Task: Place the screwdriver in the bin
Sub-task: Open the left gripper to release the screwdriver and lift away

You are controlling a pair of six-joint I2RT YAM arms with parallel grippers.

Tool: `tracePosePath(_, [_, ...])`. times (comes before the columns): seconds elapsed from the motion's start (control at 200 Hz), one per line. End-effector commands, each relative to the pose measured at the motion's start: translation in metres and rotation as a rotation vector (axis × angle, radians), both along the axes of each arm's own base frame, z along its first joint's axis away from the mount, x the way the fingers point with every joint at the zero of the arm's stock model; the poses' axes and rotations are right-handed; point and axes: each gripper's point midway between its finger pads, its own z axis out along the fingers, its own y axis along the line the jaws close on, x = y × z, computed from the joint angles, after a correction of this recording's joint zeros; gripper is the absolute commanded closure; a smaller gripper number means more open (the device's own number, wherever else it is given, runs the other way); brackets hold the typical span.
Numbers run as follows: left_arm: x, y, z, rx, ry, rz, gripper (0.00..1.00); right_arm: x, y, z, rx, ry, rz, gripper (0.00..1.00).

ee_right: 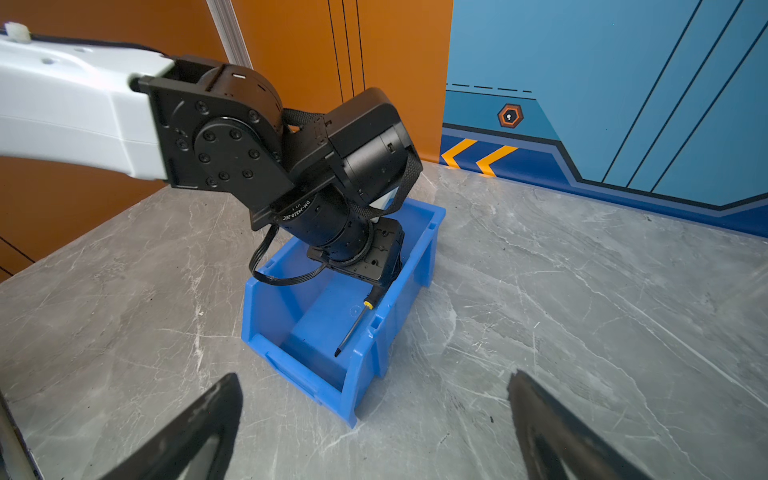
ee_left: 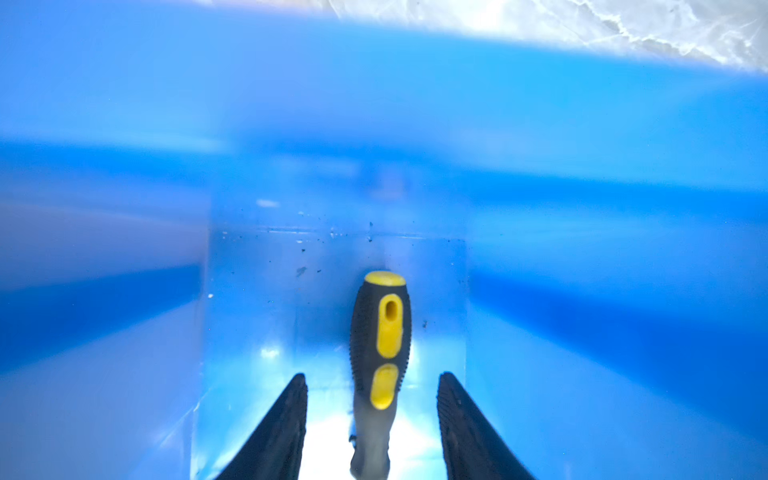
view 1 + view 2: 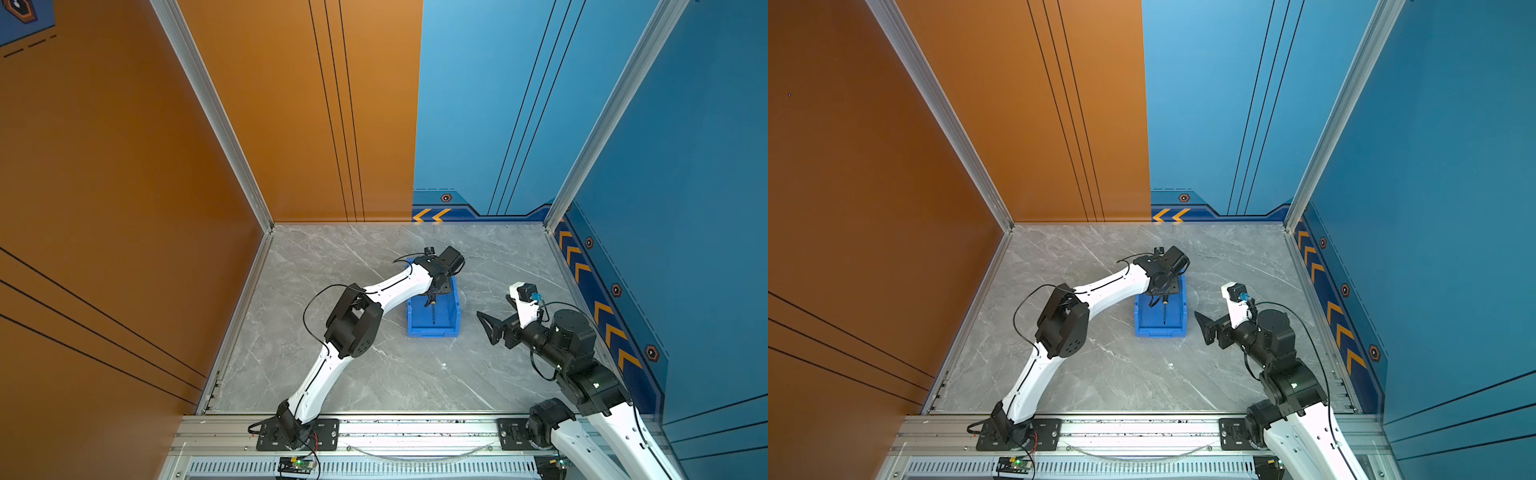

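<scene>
Grey marble tabletop point(image 3: 365, 374) boxed by an orange wall point(image 3: 124, 166) on the left, a blue wall point(image 3: 685, 187) on the right and an aluminium rail point(image 3: 415, 430) along the near edge. Wide bare marble on the left side, crossed only by the left arm point(image 3: 353, 320) slanting from the rail toward the middle.

At its end, the left gripper point(image 3: 431, 297) dipped into the far end of the bin point(image 3: 432, 331), jaws parted and clasping nothing. In the left wrist view, both fingers point(image 2: 282, 428) clear of the handle, with a gap on each side and blue bin walls close on either flank.

Down inside the bin, the screwdriver point(image 3: 433, 312), lengthwise, with its black-and-yellow handle at the far end between the parted fingers. Shaft tip toward the lowered front lip, short of it.

Bin itself near the table's centre, well apart from every wall, with open marble all round.

Right of the bin a strip of bare table, then the right gripper point(image 3: 486, 328) over the surface. Jaws spread wide and empty, tips aimed at the bin's side without touching it. Behind it, the right arm point(image 3: 573, 332) folded back toward the near right corner, close to the blue wall.
</scene>
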Motion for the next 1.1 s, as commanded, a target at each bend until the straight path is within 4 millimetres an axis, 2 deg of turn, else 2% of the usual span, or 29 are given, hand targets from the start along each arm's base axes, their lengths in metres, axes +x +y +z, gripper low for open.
tracePosePath(0.0, [-0.007,-0.005,0.059,-0.014,-0.089,-0.055,0.43,-0.002,0.004,0.001,0.017,0.003,0.029,0.0])
tracePosePath(0.19, [-0.026,-0.001,0.095,-0.014,-0.143,-0.093,0.39,-0.005,0.006,-0.001,0.031,0.003,0.04,0.0])
tracePosePath(0.446, [-0.049,0.01,0.109,0.013,-0.154,-0.142,0.39,-0.006,-0.01,0.001,0.06,-0.016,-0.056,0.0])
tracePosePath(0.571, [-0.058,0.018,0.12,0.034,-0.174,-0.189,0.36,-0.006,-0.028,-0.005,0.053,-0.005,-0.158,0.0])
tracePosePath(0.656, [-0.066,0.031,0.126,0.065,-0.188,-0.211,0.34,-0.003,-0.044,-0.01,0.036,0.007,-0.258,0.0])
tracePosePath(0.856, [-0.093,0.065,0.131,0.067,-0.242,-0.255,0.32,0.001,-0.067,-0.016,0.013,0.04,-0.394,0.0])
tracePosePath(1.001, [-0.113,0.104,0.131,0.082,-0.273,-0.263,0.27,0.006,-0.084,-0.022,-0.018,0.05,-0.499,0.0])
tracePosePath(1.091, [-0.122,0.135,0.129,0.113,-0.292,-0.249,0.18,0.007,-0.096,-0.026,-0.033,0.052,-0.564,0.0])
